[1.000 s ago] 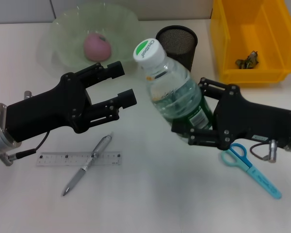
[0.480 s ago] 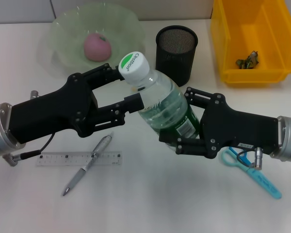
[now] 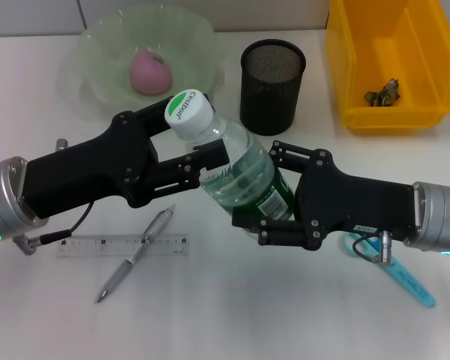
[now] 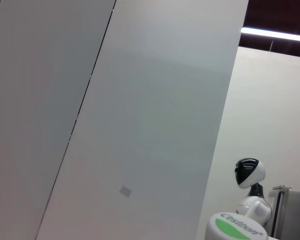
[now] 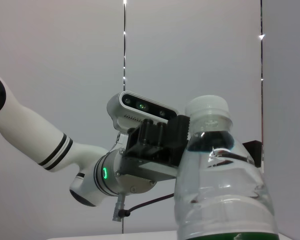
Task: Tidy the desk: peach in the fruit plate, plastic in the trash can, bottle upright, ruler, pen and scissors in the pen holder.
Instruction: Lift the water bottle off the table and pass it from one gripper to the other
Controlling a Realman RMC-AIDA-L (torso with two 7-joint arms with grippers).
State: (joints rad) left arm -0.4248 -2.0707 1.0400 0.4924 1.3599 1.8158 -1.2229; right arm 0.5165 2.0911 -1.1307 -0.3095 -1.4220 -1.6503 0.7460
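A clear bottle (image 3: 240, 169) with a green label and white cap (image 3: 188, 112) hangs tilted above the desk, cap toward the far left. My right gripper (image 3: 266, 202) is shut on its lower body. My left gripper (image 3: 195, 131) is open, one finger on each side of the bottle's neck. The cap (image 4: 237, 227) also shows in the left wrist view, the bottle (image 5: 220, 185) in the right wrist view. The peach (image 3: 150, 73) lies in the green fruit plate (image 3: 97, 45). Ruler (image 3: 122, 245) and pen (image 3: 135, 255) lie crossed at front left. Blue scissors (image 3: 397, 274) lie under my right arm.
The black mesh pen holder (image 3: 273, 75) stands just behind the bottle. A yellow bin (image 3: 390, 60) at the back right holds crumpled plastic (image 3: 382, 94).
My right gripper has carried the bottle left and nearer. The left gripper has come in from the left, so its fingers now flank the bottle's neck.
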